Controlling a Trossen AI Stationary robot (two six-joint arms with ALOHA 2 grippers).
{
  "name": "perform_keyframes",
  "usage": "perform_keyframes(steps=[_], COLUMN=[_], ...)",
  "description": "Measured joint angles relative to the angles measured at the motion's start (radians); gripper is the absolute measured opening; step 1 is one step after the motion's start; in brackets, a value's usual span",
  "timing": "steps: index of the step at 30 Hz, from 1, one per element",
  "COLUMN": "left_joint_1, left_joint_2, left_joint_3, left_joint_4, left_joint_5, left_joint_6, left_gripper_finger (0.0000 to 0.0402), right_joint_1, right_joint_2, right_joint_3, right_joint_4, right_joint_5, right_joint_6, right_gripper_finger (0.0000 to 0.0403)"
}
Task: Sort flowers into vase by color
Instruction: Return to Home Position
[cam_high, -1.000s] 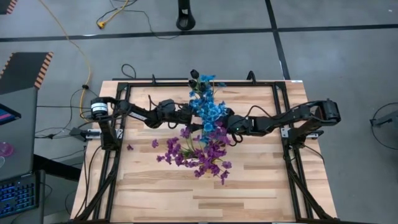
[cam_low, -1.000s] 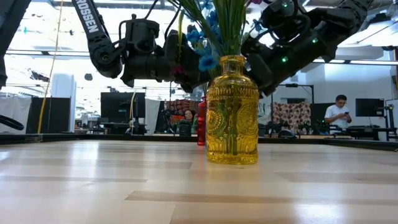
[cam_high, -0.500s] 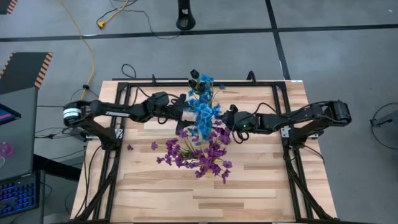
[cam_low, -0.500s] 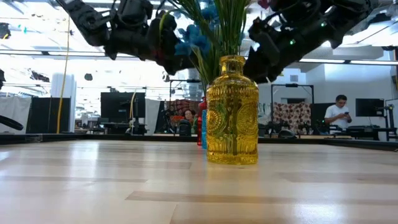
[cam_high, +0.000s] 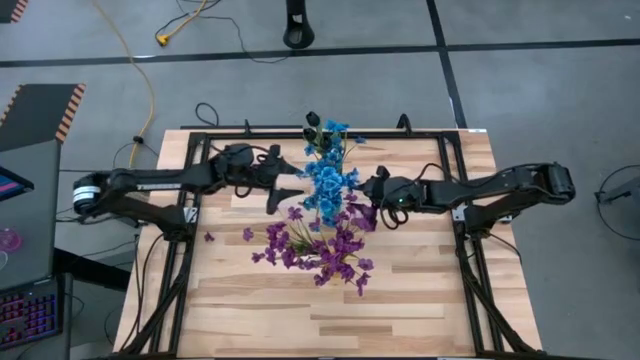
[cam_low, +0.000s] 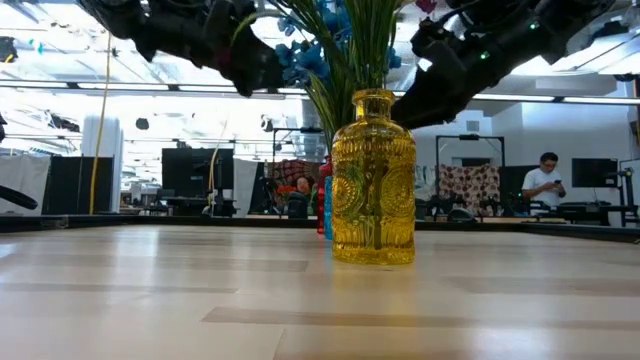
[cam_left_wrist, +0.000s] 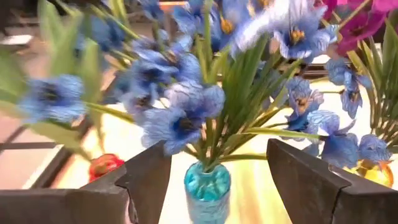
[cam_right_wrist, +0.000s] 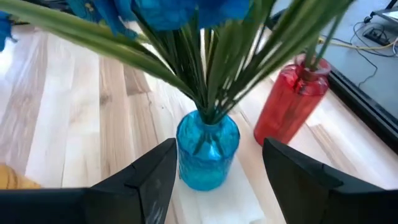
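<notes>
Blue flowers (cam_high: 325, 185) are standing mid-table, purple flowers (cam_high: 320, 245) spreading nearer; left gripper (cam_high: 284, 187) and right gripper (cam_high: 366, 190) are flanking them. Low view: yellow vase (cam_low: 373, 180) is holding green stems. Left wrist: jaws gaping, empty, facing blue vase (cam_left_wrist: 207, 190). Right wrist: jaws spread, empty; red vase (cam_right_wrist: 289, 106) standing beside the blue.

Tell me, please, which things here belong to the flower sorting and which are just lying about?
Job: blue flowers, purple flowers, dark-budded sprig; blue vase, yellow vase, red vase; left gripper and right gripper, both open at the blue vase.
Lying about: stray purple petal, yellow cable, keyboard, person behind.
</notes>
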Motion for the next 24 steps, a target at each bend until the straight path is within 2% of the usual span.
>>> perform_keyframes(steps=[8,14,21,24], left_joint_1=[0.000,0.000,0.000,0.000], left_joint_2=[-0.184,-0.355,-0.534,-0.598], left_joint_3=[0.000,0.000,0.000,0.000], left_joint_4=[-0.162,-0.335,-0.522,-0.591], left_joint_5=[-0.071,-0.152,-0.159,-0.161], left_joint_6=[0.017,0.045,0.052,0.048], left_gripper_finger=[0.0252,0.0252,0.0249,0.0232], right_joint_1=[-0.014,-0.055,-0.084,-0.083], right_joint_2=[-0.165,-0.381,-0.624,-0.687], right_joint_3=[0.000,0.000,0.000,0.000], right_joint_4=[-0.163,-0.378,-0.537,-0.551], right_joint_5=[0.000,0.000,-0.005,-0.004], right_joint_6=[0.000,-0.017,-0.023,-0.059], right_gripper_finger=[0.0265,0.0265,0.0265,0.0265])
